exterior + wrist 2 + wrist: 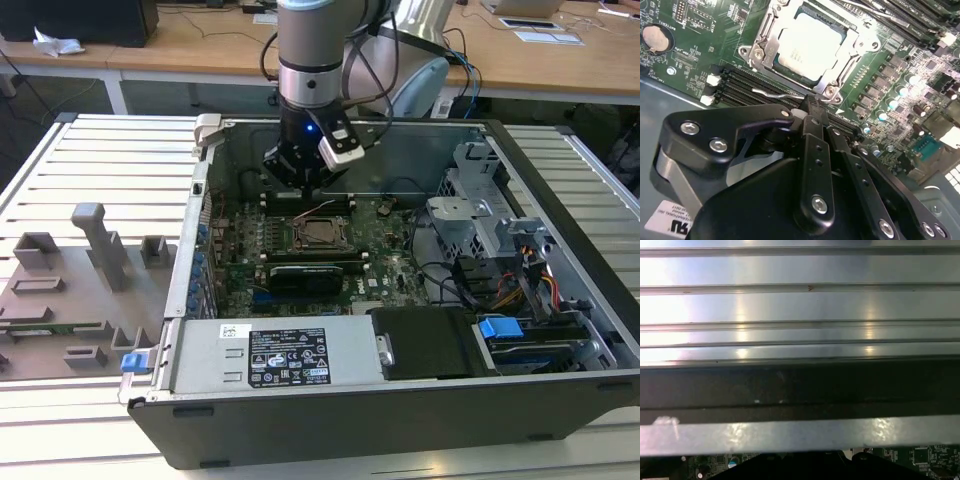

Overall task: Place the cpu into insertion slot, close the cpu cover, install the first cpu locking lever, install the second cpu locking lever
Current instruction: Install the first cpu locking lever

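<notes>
Here your claw (812,107), fingers pinched together on a thin wire locking lever (772,93) beside the cpu (807,47) seated under its cpu cover (842,75) mid-motherboard (695,50), risks letting the springy lever slip free.

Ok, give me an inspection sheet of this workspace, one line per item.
Surface: ribbed metal table carrying an open computer case.
Job's things: cpu sits in the insertion slot; cpu cover lies closed around it; a thin wire lever runs along the socket's edge; whether it is latched is unclear.
Clutter: grey fixture blocks on the exterior view's left.
Gripper: gripper is just beside the socket edge, its tips by the wire lever; its fingers are shut.
Cables: coloured wire bundle by the drive cage; dark cables behind the arm.
Surroundings: wooden desks behind.
</notes>
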Robot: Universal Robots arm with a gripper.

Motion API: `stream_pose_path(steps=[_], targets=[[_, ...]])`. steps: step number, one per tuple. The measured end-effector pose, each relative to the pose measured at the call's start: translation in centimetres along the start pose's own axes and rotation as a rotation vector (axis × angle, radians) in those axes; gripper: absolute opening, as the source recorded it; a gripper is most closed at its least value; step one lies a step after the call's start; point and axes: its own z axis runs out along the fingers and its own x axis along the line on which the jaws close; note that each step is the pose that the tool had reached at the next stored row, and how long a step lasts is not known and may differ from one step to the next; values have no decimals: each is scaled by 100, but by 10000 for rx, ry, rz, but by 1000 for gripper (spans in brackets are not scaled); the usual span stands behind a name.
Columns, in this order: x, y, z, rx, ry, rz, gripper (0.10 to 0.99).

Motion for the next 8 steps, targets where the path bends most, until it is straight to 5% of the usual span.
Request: stream_pose_path(steps=[3, 5, 8], targets=[[0, 0, 6, -279, 8, 8, 106], [1, 0, 18, -611, 15, 13, 106], [2, -4, 42, -694, 22, -126, 106]])
